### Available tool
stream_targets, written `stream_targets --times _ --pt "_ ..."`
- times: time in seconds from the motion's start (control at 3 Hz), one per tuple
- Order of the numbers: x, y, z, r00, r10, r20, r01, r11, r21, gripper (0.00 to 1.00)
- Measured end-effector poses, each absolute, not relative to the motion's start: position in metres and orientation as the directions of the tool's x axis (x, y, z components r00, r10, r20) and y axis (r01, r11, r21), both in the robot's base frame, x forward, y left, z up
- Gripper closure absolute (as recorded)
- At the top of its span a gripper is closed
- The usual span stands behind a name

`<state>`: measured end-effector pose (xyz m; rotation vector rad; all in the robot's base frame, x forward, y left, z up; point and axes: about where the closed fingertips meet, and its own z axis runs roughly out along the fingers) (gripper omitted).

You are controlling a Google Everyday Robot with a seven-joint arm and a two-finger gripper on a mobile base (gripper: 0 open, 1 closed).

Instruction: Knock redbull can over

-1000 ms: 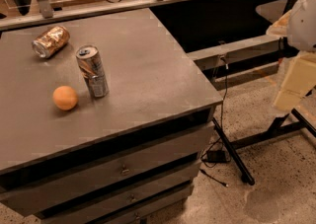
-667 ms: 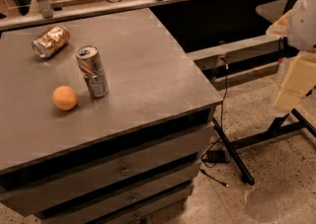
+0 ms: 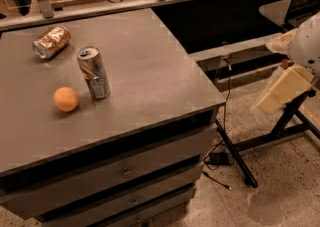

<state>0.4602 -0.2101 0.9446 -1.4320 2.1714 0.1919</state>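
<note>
Grey cabinet worktop (image 3: 150, 71): items all on left half, well apart from right edge. Gripper (image 3: 285, 88) off worktop, beyond right edge; spread wide. Redbull can (image 3: 94, 72) upright, mid-left, label unreadable. Gold-brown can (image 3: 51, 42) lying near back-left corner. Orange ball (image 3: 66, 99) just beside redbull can.

The single camera looks down from the front-right onto the tabletop (image 3: 150, 71), with the pincer (image 3: 282, 90) close at the right edge.
</note>
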Motion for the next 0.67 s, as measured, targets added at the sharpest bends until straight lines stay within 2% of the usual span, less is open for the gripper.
stream_targets --times 0.33,0.67 --pt "0.488 -0.189 0.939 -0.252 -0.675 -0.693 -0.865 0.478 -0.151 0.00" --pt "0.510 -0.146 0.955 -0.144 -0.537 -0.831 -0.875 0.462 -0.147 0.00"
